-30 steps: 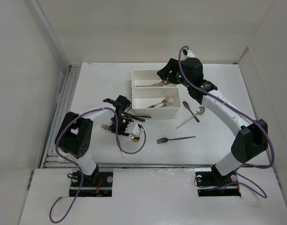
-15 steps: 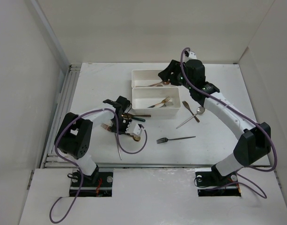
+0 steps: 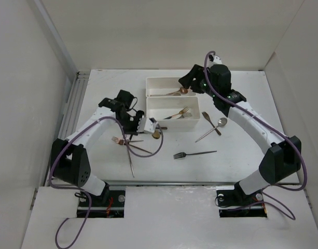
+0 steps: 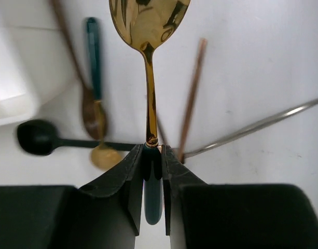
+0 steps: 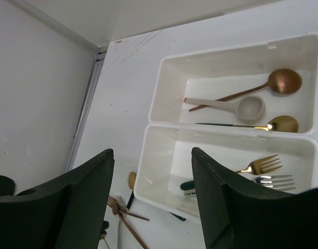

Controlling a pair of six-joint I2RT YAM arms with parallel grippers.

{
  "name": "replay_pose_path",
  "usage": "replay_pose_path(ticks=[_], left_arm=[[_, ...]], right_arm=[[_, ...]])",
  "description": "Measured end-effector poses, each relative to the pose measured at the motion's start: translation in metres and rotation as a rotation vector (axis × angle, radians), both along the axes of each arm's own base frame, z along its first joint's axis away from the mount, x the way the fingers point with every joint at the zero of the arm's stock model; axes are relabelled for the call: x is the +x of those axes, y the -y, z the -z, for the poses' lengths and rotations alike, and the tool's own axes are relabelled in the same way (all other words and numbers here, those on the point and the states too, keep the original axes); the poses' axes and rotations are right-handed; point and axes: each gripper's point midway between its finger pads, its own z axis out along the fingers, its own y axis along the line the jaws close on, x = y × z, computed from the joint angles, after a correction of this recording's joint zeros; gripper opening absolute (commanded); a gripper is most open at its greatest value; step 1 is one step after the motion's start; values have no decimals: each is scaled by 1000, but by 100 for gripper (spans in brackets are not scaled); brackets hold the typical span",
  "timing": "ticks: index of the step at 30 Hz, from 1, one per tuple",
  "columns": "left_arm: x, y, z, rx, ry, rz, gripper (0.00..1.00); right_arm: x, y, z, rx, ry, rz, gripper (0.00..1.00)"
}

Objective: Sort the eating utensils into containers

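The left gripper (image 4: 152, 151) has its fingers (image 4: 130, 176) pinched tight on the teal handle of a gold spoon (image 4: 148, 21). In the wrist view the spoon's bowl juts toward 12 o'clock, above a black spoon (image 4: 39, 137) lying at 9 o'clock on the table (image 4: 262, 52). The right gripper (image 5: 152, 155) is spread wide and holds nothing, hovering over the far tray (image 5: 166, 67), which holds three spoons, and the near tray (image 5: 146, 171), which has forks at its 3 o'clock end. Only the top view shows a dark fork (image 3: 195, 154) and a silver spoon (image 3: 212, 129) lying loose at 4 to 5 o'clock of the trays.

Glossy gold metal spoon (image 4: 148, 21), matt white plastic trays (image 5: 210, 150)
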Motion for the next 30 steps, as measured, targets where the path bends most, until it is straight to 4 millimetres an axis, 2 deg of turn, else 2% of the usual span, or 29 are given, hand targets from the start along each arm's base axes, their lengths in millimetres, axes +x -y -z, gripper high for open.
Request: replay_pose_path(ticks=[2,4,8,10,12,15,17,19,21,25,26,28,29,30], left_arm=[[20,8,-24,-61,23,-63,0],[50,20,-53,-137,77,-139,0],[121,48,-115,-297,236,-279,0],[156,61,-137,-360,312,-326,0],[189,74,-147,-402,372,-369,0],[234,100,-142,-443,412,-414,0],[260,118,-129,-458,425,-439,0],[279,134,-109,-462,431,-462,0],[289,145,-85,-451,425,-482,0],[294,157,-46,-417,397,-505,17],[294,159,-40,-410,392,-509,28],[293,161,-36,-405,384,-521,37],[293,161,-35,-404,382,-527,44],[294,160,-37,-406,386,-537,55]], right_arm=[[7,14,0,9,-4,23,67],[18,37,0,18,-8,66,65],[41,86,5,28,-23,167,65],[50,104,11,29,-34,199,65],[58,114,20,31,-55,214,64],[68,127,33,34,-87,229,64],[71,134,43,29,-110,234,64],[72,139,52,17,-137,241,64],[72,145,59,6,-163,250,64],[68,157,79,-26,-237,265,65],[66,160,85,-37,-259,268,65],[61,166,94,-58,-292,275,65],[60,167,96,-63,-299,278,67],[58,169,99,-70,-308,280,67]])
